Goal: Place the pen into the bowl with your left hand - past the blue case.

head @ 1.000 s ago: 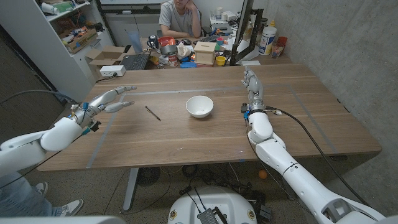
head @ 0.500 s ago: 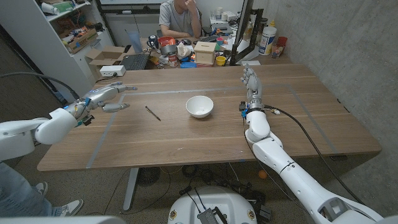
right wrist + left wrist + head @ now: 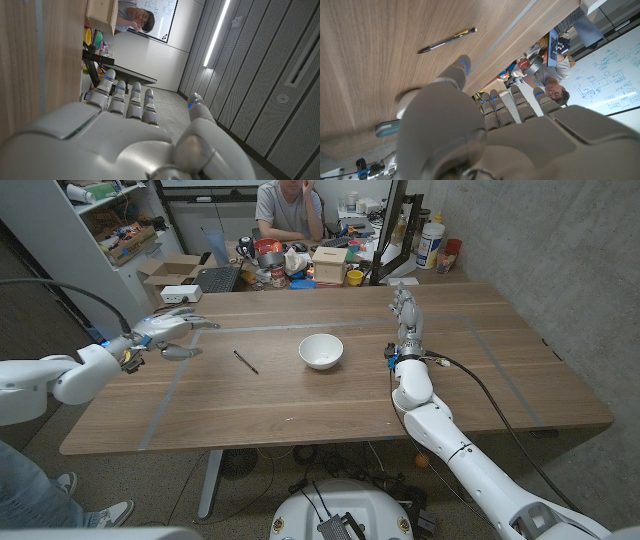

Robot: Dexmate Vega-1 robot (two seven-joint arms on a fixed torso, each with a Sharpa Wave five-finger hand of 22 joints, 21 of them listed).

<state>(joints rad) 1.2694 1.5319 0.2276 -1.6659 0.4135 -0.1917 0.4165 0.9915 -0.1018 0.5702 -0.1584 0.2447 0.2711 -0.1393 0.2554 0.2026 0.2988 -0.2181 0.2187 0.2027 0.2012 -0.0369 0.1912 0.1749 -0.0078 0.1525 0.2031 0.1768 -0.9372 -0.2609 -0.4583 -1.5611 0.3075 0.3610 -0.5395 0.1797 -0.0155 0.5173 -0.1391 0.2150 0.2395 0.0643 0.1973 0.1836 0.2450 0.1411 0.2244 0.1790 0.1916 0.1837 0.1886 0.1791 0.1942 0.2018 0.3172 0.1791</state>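
A dark pen (image 3: pixel 245 362) lies on the wooden table (image 3: pixel 330 405), left of a white bowl (image 3: pixel 321 351). In the left wrist view the pen (image 3: pixel 446 41) lies on the wood beyond my fingers (image 3: pixel 461 67). My left hand (image 3: pixel 170 334) hovers near the table's left edge, well left of the pen, fingers spread and holding nothing. My right hand (image 3: pixel 406 317) hovers edge-down well above the table, right of the bowl, fingers straight and together, empty. From the right wrist view I see the palm side of my right hand (image 3: pixel 125 125), its fingers extended.
A person sits behind the table's far edge (image 3: pixel 290 208), by a cluttered desk with a laptop (image 3: pixel 217 278), boxes and bottles. A white power strip (image 3: pixel 180 294) lies at the far left corner. Pale tape lines (image 3: pixel 165 395) cross the tabletop.
My left arm has drawn back to the left and slightly farther from the pen, its hand still spread. The right hand, pen and bowl have stayed put.
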